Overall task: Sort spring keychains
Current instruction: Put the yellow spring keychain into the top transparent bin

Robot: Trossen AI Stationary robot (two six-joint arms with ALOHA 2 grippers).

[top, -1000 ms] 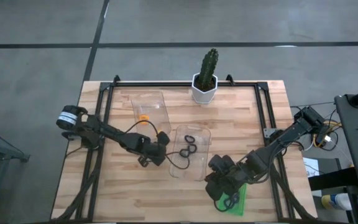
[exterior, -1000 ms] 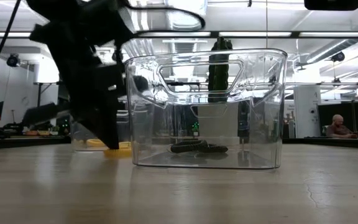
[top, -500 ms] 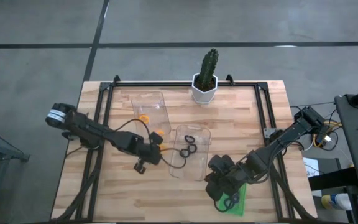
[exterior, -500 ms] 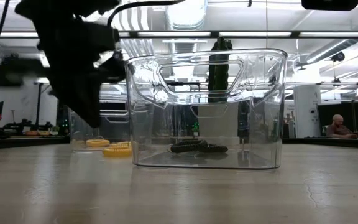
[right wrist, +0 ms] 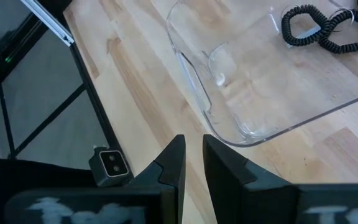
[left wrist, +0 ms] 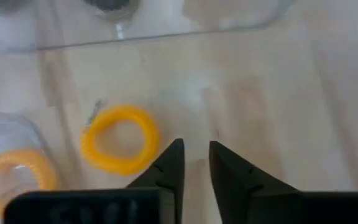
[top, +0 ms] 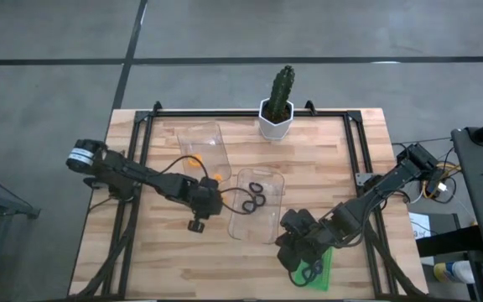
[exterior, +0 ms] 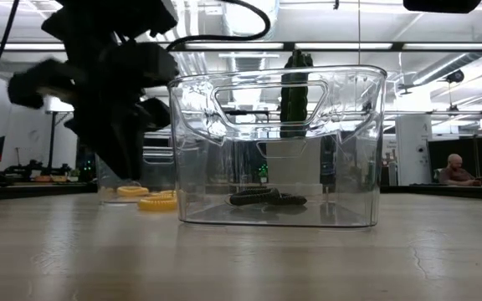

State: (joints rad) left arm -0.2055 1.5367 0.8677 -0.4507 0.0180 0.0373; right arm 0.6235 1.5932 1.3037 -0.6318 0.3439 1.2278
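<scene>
My left gripper hovers with fingers nearly closed, grasping nothing, just beside an orange keychain lying on the table (outside both trays); black keychains rest in the near clear tray; my right gripper, nearly closed and empty, waits by the green tray.

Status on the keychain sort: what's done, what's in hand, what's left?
Done: three black keychains lie in the near clear tray; two orange keychains sit in the far clear tray. In hand: nothing. The left gripper is nearly shut and empty beside a loose orange keychain on the table. Left: that one, plus dark ones on the green tray under the right gripper.
</scene>
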